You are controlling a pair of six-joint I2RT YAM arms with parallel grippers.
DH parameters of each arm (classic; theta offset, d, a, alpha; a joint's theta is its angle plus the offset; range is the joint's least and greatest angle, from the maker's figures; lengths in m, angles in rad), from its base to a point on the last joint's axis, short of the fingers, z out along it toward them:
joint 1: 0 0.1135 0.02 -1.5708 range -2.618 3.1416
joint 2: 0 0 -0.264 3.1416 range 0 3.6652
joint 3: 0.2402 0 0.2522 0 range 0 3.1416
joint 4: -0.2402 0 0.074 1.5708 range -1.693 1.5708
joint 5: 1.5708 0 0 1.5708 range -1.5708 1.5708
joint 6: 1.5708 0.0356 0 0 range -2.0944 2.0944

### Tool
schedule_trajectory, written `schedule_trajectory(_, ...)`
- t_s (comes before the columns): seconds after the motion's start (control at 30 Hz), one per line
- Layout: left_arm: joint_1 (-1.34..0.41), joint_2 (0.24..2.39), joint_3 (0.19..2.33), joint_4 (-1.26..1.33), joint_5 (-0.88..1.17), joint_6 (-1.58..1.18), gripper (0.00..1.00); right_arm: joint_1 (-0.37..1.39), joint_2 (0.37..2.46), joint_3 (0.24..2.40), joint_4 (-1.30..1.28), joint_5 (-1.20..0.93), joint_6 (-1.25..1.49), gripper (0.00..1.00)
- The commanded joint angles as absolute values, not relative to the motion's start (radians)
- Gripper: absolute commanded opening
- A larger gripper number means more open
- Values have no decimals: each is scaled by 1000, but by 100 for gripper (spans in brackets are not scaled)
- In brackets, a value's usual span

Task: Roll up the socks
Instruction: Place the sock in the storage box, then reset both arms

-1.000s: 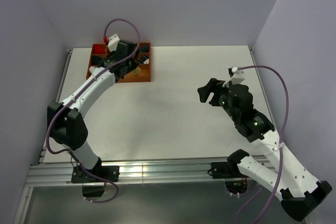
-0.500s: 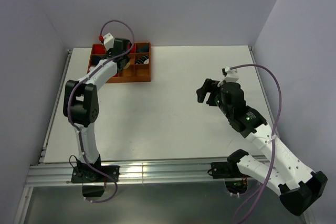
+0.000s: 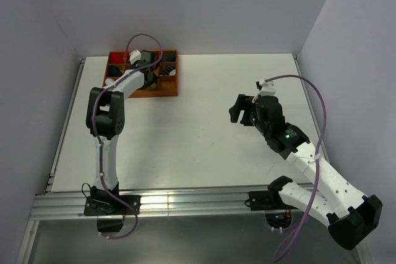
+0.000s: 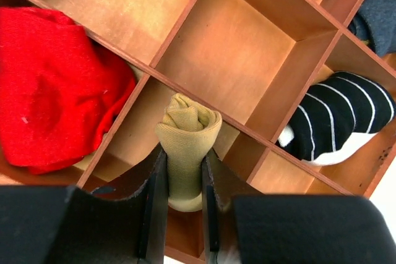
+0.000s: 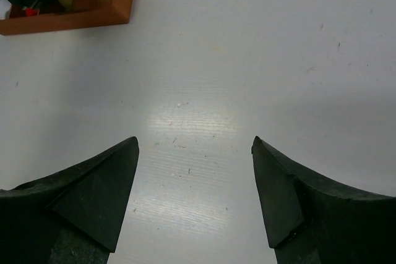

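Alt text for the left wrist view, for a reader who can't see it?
The left gripper holds a rolled tan sock between its fingers over a wooden compartment tray. A red sock sits in a compartment at the picture's left, and a black-and-white striped sock sits in one at the right.

Fine-ribbed knit tan sock [image 4: 185, 134], fuzzy red sock [image 4: 55, 97], smooth satin wooden tray [image 4: 235, 54], matt white table [image 5: 216, 60].

The tray [image 3: 162, 93] is sitting at the table's [image 3: 204, 140] far left corner. The left gripper [image 4: 184, 156] is holding the first sock [image 4: 187, 128] over a compartment. In the wrist view, the second sock [image 4: 55, 85] is lying in the neighbouring compartment leftward, the third sock [image 4: 337, 119] rightward.
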State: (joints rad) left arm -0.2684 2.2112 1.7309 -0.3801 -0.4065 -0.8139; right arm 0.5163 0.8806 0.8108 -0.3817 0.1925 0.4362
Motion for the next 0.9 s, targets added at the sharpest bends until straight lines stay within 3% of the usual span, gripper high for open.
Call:
schedule_trajectory(0.0,-256,2252,1808,-469,-336,-841,0,511,882,802,-347,190,423,81)
schedule_trajectory(0.17,-230,2348,1897,-575,-301,-839,1,509,874,793,-348,192,413,80)
schedule_trajectory(0.27,-216,2365,1927,-612,-301,-831,12,511,865,781,-341,195,411,80)
schedule_trajectory(0.3,-210,2364,1921,-609,-299,-827,26,511,864,775,-339,193,411,80)
schedule_trajectory(0.4,-199,2342,1911,-600,-288,-819,49,511,856,772,-334,189,411,80)
schedule_trajectory(0.53,-195,2303,1924,-607,-284,-808,62,511,844,778,-341,187,408,80)
schedule_trajectory(0.87,-196,2125,1933,-650,-229,-796,82,511,759,788,-373,222,387,79)
